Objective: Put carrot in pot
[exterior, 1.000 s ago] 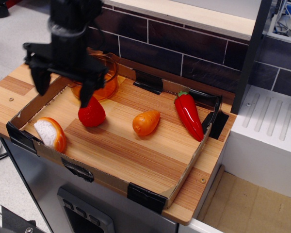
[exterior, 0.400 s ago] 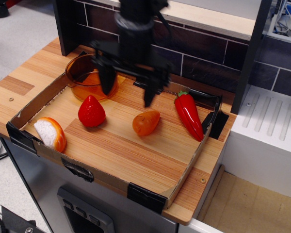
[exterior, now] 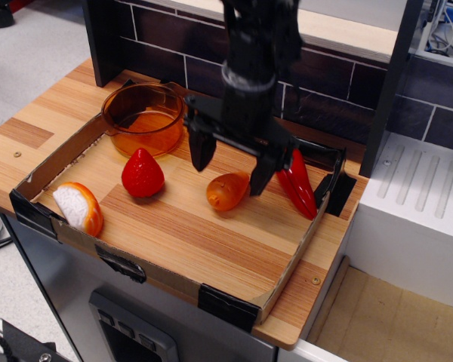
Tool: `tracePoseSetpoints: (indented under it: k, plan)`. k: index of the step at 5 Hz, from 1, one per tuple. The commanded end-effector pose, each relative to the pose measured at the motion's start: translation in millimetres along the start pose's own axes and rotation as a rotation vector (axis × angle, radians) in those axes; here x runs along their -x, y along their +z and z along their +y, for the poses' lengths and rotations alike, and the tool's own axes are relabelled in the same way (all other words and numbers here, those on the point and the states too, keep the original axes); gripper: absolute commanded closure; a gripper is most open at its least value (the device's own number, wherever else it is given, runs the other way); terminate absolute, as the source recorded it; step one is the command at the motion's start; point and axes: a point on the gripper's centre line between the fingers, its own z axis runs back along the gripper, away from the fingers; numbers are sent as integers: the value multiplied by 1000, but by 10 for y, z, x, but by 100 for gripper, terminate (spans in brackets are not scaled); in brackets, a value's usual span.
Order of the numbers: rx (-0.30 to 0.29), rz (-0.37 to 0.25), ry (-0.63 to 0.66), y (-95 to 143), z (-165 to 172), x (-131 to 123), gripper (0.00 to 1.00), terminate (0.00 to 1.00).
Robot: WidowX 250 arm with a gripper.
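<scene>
**Carrot not yet grasped; pot empty**

You have the wooden counter (exterior: 38, 128) filling the left and centre of the frame, with a shallow cardboard tray (exterior: 234, 302) laid on it. Everything of interest sits in or beside that tray.

The gripper (exterior: 230, 166) hangs at frame centre, jaws spread wide. One finger stands left of the carrot, the other at its right, between it and the red pepper (exterior: 298, 185). Nothing is pinched. Whether the fingertips touch the tray floor you cannot tell from this angle.

The pot (exterior: 143, 117) sits upper left at the tray's far corner. Its amber walls let you see through: it looks empty.

Progress, as a judgement: the approach looks about done; closing, lifting, carrying to the upper left and releasing are all left. Mind the right finger, which is just beside the pepper.

Smaller items, in order:
- strawberry (exterior: 143, 173), left of centre, in front of the pot
- orange-and-white toy (exterior: 79, 207), lower left, against the tray wall
- carrot (exterior: 225, 191), centre, lying on its side on the tray floor, well apart from the pot
</scene>
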Motion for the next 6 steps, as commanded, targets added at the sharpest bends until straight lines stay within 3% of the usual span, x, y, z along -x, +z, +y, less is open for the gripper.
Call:
tracePoseSetpoints:
  k: [1, 3, 4, 6]
  plan:
    - [-32, -22, -20, -80, 18, -88, 0, 0]
    - [-56, 8, -35, -228, 35, -74, 0, 0]
    - [-41, -1, -42, -194, 35, -40, 100, 0]
    - [17, -78, 0, 265, 160, -2, 100, 0]
